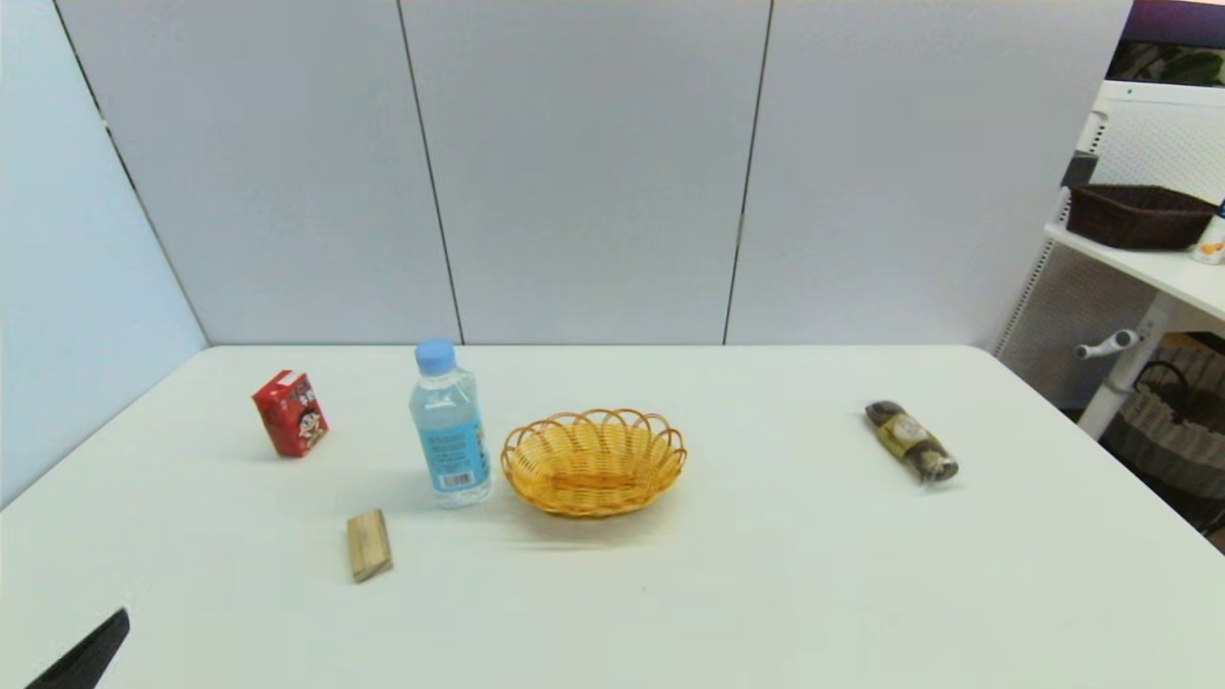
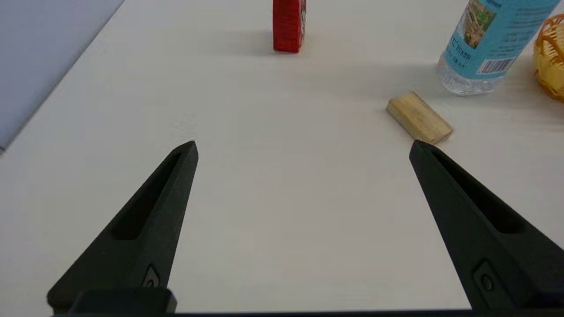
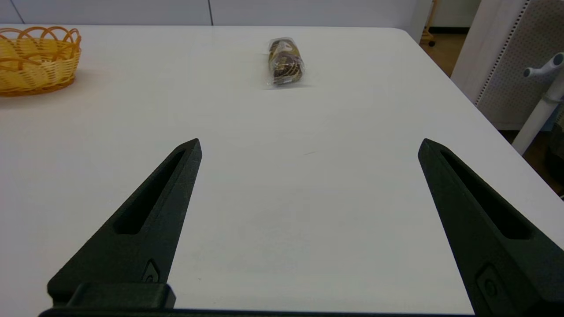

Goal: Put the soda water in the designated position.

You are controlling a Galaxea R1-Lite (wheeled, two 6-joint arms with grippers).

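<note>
The soda water (image 1: 450, 426) is a clear bottle with a light blue cap and a blue label; it stands upright just left of the yellow wicker basket (image 1: 593, 462). In the left wrist view its lower part (image 2: 489, 44) shows ahead and to one side of my left gripper (image 2: 302, 147), which is open over bare table near the front left corner; one black finger (image 1: 86, 655) shows in the head view. My right gripper (image 3: 308, 147) is open and empty, low over the table's right side, out of the head view.
A red carton (image 1: 290, 413) stands left of the bottle, and a small wooden block (image 1: 368, 544) lies in front of it. A wrapped dark snack pack (image 1: 911, 441) lies on the right. A shelf with a dark basket (image 1: 1134, 216) stands beyond the table's right edge.
</note>
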